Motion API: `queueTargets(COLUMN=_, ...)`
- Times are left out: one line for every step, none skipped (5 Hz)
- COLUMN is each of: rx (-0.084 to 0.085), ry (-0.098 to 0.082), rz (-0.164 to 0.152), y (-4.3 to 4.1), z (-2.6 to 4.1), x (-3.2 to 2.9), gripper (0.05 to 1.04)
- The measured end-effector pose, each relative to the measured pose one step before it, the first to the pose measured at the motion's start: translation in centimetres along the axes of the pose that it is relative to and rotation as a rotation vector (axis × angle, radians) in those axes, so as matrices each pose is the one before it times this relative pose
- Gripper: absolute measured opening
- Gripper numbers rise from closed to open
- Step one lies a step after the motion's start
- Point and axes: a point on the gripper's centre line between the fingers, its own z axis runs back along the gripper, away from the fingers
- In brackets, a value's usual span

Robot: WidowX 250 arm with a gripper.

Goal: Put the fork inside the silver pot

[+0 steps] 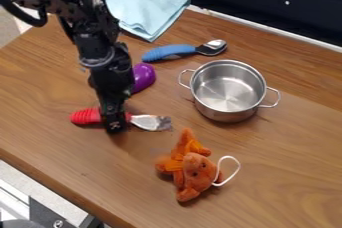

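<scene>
The black gripper (115, 123) hangs down left of centre, over the red-handled utensil (85, 116). It covers the utensil where handle and metal meet; whether it holds the utensil is hidden. The ribbed red handle sticks out to the left and the short metal head to the right, and I cannot tell if this is a fork. The silver pot (229, 91), lidless with two loop handles, stands upright to the right of the gripper. Its visible inside holds nothing.
Behind the pot's left side lies a blue-handled spoon (170, 52). A purple object (142, 77) sits partly behind the arm. An orange plush toy (194, 167) with a white loop lies in front. A light blue cloth (143, 7) is at the back of the wooden table (287, 157).
</scene>
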Motion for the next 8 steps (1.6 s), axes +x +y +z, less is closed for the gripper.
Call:
queueTargets(rx=-0.0090, ry=0.0052, rz=-0.0138, y=0.196, z=0.045, x=-0.148, gripper=0.465)
queueTargets(rx=-0.0444, ry=0.0154, rz=0.0137, y=-0.278, z=0.264, x=-0.423, gripper=0.340)
queueTargets(rx=-0.0804, ry=0.0112, rz=0.0304, y=-0.579, z=0.922, x=-0.477, gripper=0.339)
queueTargets(rx=-0.0183, ry=-0.0323, rz=0.0438, y=0.168, z=2.285, x=0.156, gripper=0.339)
queueTargets(rx=0.0203, ry=-0.0421, rz=0.0677, y=0.046, z=1.716, x=0.748, gripper=0.339)
queueTargets(rx=0.0042, ry=-0.0057, rz=0.0175, y=-0.135, z=0.853, x=1.988, gripper=0.339)
queueTargets(rx=-0.0050, ry=0.0500, rz=0.0434, y=-0.809, z=-0.870, x=2.966, gripper=0.339)
queueTargets(rx=-0.0024, ry=0.0215, rz=0.0028, y=-1.289, z=-0.135, x=2.103, gripper=0.339)
